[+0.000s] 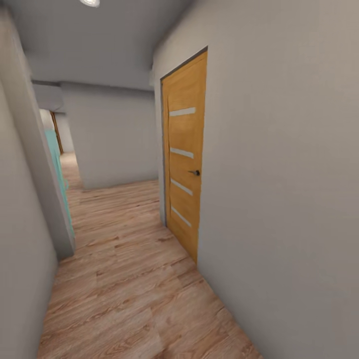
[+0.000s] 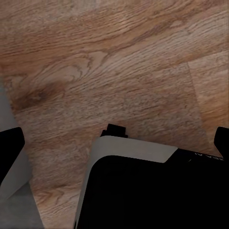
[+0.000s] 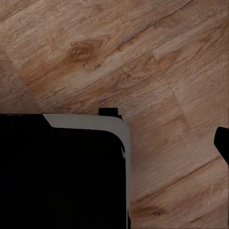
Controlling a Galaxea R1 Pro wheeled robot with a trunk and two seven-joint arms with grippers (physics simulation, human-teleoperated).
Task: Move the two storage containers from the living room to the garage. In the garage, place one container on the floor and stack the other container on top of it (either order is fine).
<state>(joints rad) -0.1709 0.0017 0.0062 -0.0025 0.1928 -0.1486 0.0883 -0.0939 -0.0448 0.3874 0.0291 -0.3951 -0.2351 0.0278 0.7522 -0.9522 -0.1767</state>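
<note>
The two storage containers are out of view, and so is the garage. I am in a corridor with a light wood plank floor (image 1: 129, 284). In the left wrist view my left gripper (image 2: 117, 152) hangs above the planks. Its black fingertips (image 2: 10, 148) sit far apart at the picture's two edges, with nothing between them. In the right wrist view my right gripper (image 3: 114, 145) is also over the planks. One black fingertip (image 3: 223, 143) shows at the edge, the other is lost against my dark base, and nothing is held.
An orange wooden door (image 1: 185, 159) with a dark handle (image 1: 194, 172) stands shut in the grey right wall (image 1: 284, 199). A grey wall (image 1: 22, 234) runs close on the left, with a teal panel (image 1: 57, 169) beyond it. The corridor ends at a grey wall (image 1: 117, 134) and opens leftward. My black base (image 2: 152, 195) fills part of the wrist views.
</note>
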